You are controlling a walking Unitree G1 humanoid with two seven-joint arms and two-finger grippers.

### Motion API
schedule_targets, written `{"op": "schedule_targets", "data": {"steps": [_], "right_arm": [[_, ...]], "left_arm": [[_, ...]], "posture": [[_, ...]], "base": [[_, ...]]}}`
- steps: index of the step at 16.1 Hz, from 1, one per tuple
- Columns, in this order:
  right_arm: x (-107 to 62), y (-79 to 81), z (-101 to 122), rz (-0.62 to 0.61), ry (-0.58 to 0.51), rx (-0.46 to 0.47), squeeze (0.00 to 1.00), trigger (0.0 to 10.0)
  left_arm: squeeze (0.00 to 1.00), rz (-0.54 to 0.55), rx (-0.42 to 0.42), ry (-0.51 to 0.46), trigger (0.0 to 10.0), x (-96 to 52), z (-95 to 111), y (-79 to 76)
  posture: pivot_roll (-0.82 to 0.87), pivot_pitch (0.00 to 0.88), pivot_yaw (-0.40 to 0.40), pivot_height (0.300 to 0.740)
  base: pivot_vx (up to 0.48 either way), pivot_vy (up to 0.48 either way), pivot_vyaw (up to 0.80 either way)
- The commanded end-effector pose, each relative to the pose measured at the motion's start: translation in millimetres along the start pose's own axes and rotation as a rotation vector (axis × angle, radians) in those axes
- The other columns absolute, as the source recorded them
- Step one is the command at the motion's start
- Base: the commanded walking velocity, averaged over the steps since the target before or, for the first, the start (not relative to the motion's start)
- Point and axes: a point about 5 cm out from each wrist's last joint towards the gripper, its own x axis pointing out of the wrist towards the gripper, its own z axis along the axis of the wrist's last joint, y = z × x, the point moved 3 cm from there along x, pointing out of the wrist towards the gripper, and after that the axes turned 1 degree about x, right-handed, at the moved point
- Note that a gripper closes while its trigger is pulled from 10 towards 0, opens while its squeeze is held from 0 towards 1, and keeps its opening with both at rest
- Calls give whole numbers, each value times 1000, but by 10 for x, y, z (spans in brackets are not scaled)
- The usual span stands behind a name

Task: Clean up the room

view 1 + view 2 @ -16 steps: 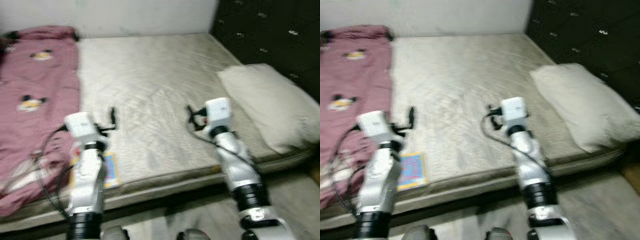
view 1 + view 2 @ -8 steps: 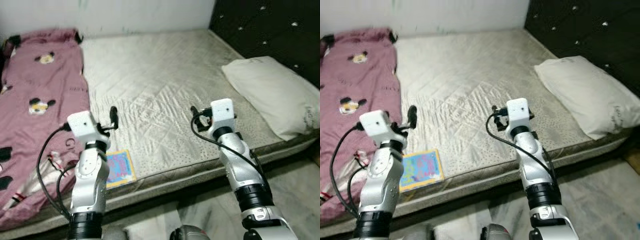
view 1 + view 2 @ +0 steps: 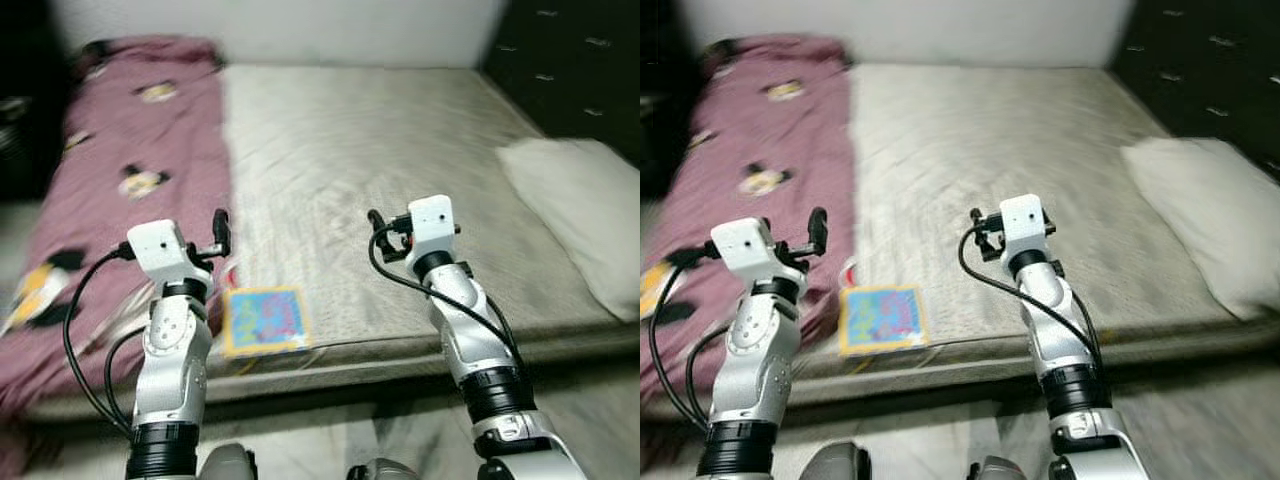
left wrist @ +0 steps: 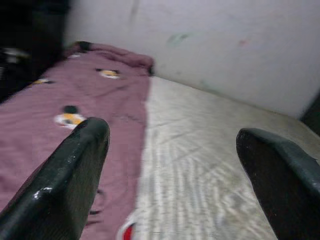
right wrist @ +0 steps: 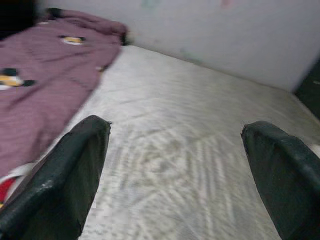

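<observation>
A colourful book with a yellow border lies flat near the front edge of the bare grey mattress. A maroon blanket with cartoon prints covers the mattress's left side, its edge beside the book. A white pillow rests at the right end. My left gripper hovers above the blanket's edge, just behind the book, open and empty, fingers wide apart. My right gripper hangs over the middle of the mattress, open with nothing between its fingers.
A dark tufted headboard rises at the right behind the pillow. A pale wall runs along the far side of the bed. Grey floor lies between me and the bed's front edge. A dark object stands at the far left.
The camera has swung left, so the bed and pillow have shifted right in the picture and the book sits between my arms. Both arms hold the same raised pose.
</observation>
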Motion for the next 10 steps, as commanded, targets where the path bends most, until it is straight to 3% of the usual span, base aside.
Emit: {"op": "schedule_targets", "data": {"steps": [1, 10], "right_arm": [[-4, -37, 14, -8, -5, 1, 0, 10000], [6, -52, 6, -18, 1, 12, 0, 10000]], "left_arm": [[0, -12, -2, -5, 10000, -3, 10, -37], [0, -5, -13, 5, 10000, 9, 3, -31]], "posture": [[-67, 0, -49, 740], [-66, 0, -49, 740]], "base": [[0, 0, 0], [0, 447, 0]]}}
